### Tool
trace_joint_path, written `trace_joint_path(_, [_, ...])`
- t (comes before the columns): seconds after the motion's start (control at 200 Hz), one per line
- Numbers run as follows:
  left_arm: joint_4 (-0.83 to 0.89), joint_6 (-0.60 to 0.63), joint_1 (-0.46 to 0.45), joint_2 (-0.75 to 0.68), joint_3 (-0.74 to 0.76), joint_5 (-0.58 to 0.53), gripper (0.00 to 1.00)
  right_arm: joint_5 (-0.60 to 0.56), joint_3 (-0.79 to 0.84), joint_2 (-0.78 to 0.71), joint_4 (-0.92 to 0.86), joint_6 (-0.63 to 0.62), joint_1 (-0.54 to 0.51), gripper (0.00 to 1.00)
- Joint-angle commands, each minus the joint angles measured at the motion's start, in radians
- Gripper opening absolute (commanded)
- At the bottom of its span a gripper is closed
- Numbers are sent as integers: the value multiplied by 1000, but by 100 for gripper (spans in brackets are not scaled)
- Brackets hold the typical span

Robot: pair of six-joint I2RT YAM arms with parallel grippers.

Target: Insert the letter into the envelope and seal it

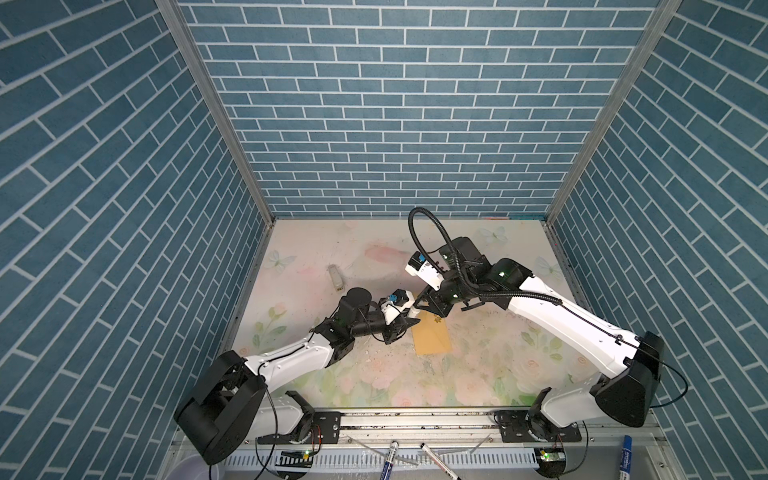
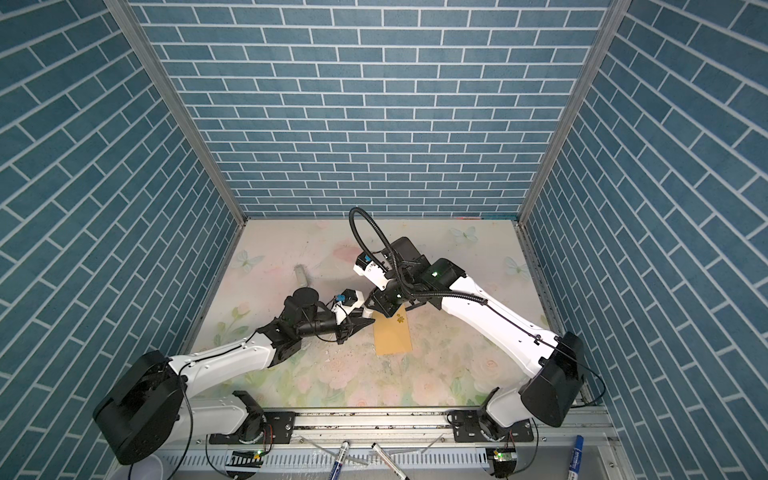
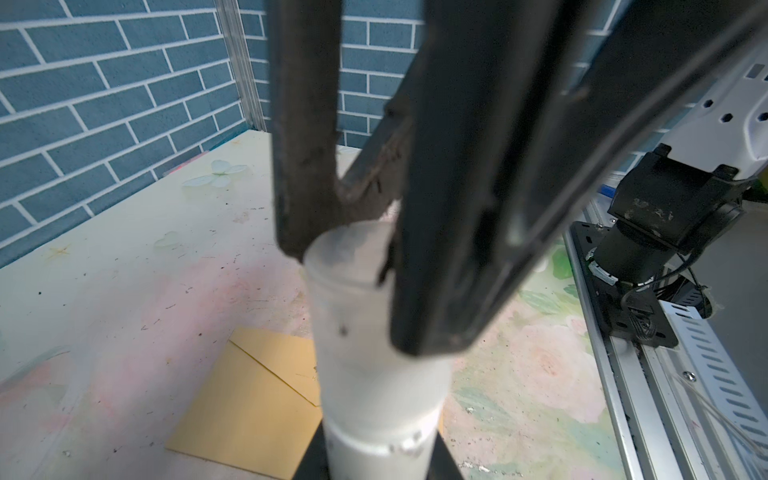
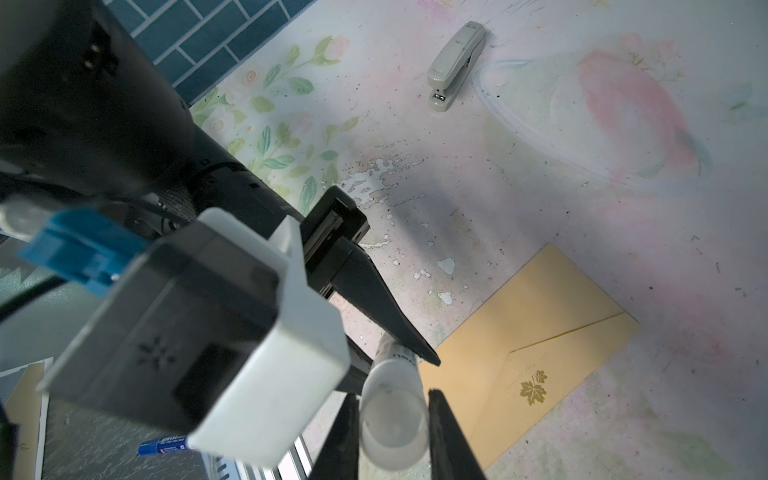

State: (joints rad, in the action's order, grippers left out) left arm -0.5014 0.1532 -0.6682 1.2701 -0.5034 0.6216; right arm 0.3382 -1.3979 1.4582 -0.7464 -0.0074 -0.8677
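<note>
Left pincer (image 3: 380,453) clamped on glue stick (image 3: 365,340) body, right pincer (image 4: 395,436) on cap (image 4: 392,419). Envelope (image 4: 540,332) flat on tabletop (image 4: 540,166) beneath, flap down; letter partly seen. We pull cap straight along stick's axis, keeping body steady.

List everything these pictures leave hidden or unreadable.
- Bordered beige letter: mostly out of view; only a part shows at the lower left edge of the right wrist view.
- Envelope's far edge: partly covered by the right pincer in both top views.
- Small white plastic tube: any label blurred in both wrist views, too close to the lens.
- Fine print above the gold leaf sticker: too small in the right wrist view.
</note>
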Motion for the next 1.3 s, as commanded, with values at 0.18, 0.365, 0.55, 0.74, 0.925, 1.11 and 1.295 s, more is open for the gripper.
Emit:
trace_joint_path(0.18, [-229,-23,-1,-18,3,-41,0,50,129,21,-11,50,-43,0])
trace_joint_path(0.365, [-290,-39,-1,-11,17,-55,0,61,200,54,47,89,-48,0])
trace_joint_path(0.55, [-308,-44,-1,-6,18,-64,0,75,227,91,92,119,-54,0])
trace_joint_path(0.74, [-319,-46,-1,-8,23,-75,0,68,228,117,99,138,-57,0])
trace_joint_path(0.925, [-306,-43,-1,-13,23,-109,0,54,201,123,102,174,-58,0])
trace_joint_path(1.11, [-249,-27,0,-33,13,-161,0,7,153,109,85,215,-58,0])
trace_joint_path(1.295, [-216,-26,-1,-55,7,-185,0,-41,102,78,73,216,-58,0])
